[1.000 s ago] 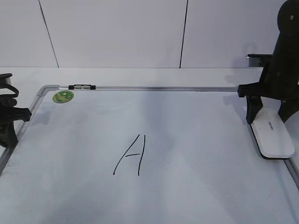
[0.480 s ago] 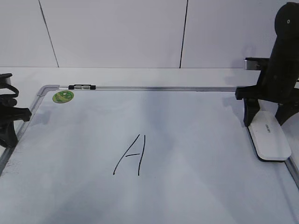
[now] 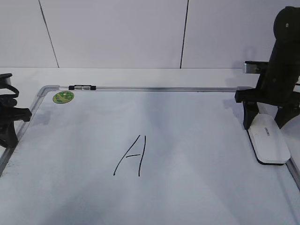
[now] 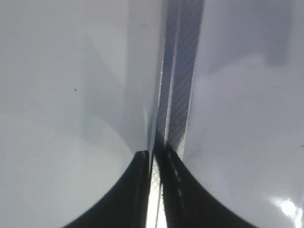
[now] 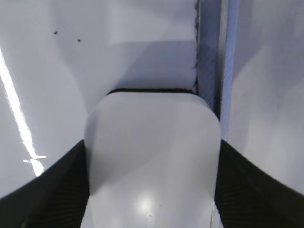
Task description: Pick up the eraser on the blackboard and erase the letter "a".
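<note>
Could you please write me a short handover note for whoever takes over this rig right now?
Right gripper: fingers straddle the eraser's far end, at the blackboard's right edge; whether they clamp it or it is being lifted cannot be told.
Left gripper: nearly shut, holding nothing, over the board's left frame.
On the board: only a capital "A" shows, mid-board; no lowercase "a" is visible.
Done: nothing erased yet.
Left: pick up the eraser, then erase the "A".

White table (image 3: 140, 75) under blackboard (image 3: 197, 154)
</note>
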Controlling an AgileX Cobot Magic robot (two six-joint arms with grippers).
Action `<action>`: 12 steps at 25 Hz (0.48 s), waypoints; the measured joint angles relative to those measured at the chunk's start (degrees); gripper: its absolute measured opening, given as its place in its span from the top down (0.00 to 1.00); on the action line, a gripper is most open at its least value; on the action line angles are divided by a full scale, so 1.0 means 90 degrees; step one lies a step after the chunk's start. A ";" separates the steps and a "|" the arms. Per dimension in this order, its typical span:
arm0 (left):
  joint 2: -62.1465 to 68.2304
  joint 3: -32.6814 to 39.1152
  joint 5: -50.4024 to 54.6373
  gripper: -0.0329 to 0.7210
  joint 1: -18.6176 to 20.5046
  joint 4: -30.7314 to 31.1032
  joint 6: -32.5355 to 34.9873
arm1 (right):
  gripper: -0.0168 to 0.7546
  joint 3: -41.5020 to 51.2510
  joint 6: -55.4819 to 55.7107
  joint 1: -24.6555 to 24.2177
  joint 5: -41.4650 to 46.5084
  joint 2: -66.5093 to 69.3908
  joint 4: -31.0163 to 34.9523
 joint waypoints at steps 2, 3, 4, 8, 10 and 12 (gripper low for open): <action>0.0000 0.0000 -0.0021 0.86 0.0000 0.0000 0.0000 | 0.25 0.0000 -0.0032 0.0000 0.0000 0.0000 0.0011; 0.0000 0.0000 -0.0037 0.86 0.0000 0.0000 0.0000 | 0.25 0.0000 -0.0042 0.0000 0.0000 0.0000 0.0011; 0.0000 0.0000 -0.0053 0.86 0.0000 0.0000 0.0000 | 0.24 0.0000 -0.0056 0.0000 0.0000 0.0000 0.0011; 0.0000 0.0000 -0.0058 0.86 0.0000 -0.0011 0.0000 | 0.19 0.0000 -0.0144 0.0000 0.0000 0.0038 0.0039; 0.0000 0.0000 -0.0058 0.86 0.0000 -0.0011 0.0000 | 0.18 0.0000 -0.0171 0.0000 0.0000 0.0038 0.0052; 0.0000 0.0000 -0.0068 0.86 0.0000 -0.0011 0.0000 | 0.18 -0.0017 -0.0186 0.0000 0.0000 0.0038 0.0063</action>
